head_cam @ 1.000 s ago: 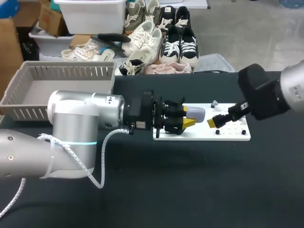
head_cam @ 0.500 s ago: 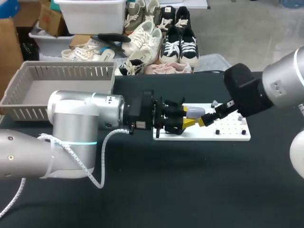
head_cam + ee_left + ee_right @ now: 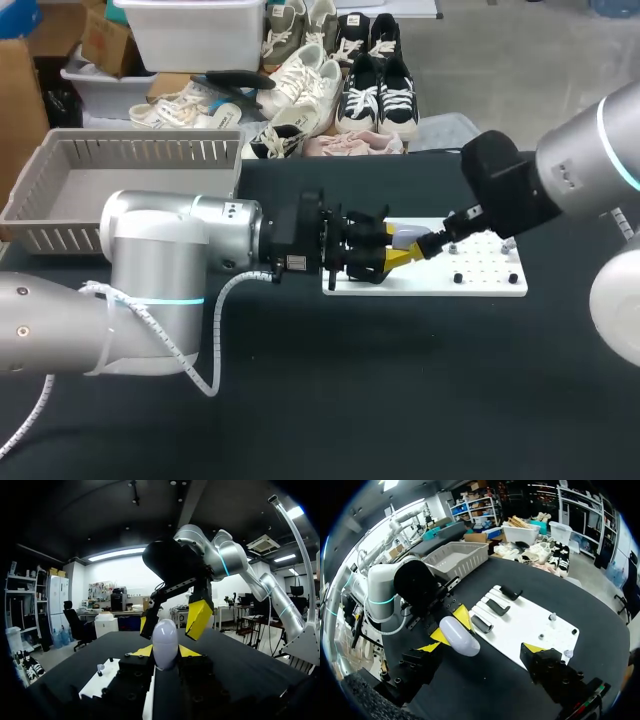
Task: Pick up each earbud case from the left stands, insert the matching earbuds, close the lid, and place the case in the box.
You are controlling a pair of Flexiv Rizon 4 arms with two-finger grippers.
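A: Where was the pale lilac egg-shaped earbud case point(image 3: 411, 238)?

B: Clamped in my left gripper point(image 3: 397, 257) over the white peg plate point(image 3: 480, 281), long axis aimed at my right gripper point(image 3: 431, 247), spread wide just beyond.

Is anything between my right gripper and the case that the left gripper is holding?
Nothing visible. The right gripper is open with the earbud case straight ahead of it; the left gripper clamps the case's sides.

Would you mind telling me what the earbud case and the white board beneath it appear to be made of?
The earbud case looks like smooth, slightly glossy plastic, pale lavender-white: light makes a soft highlight on its rounded shell. The white board looks like a rigid matte sheet with holes, probably plastic or painted; I cannot tell which.
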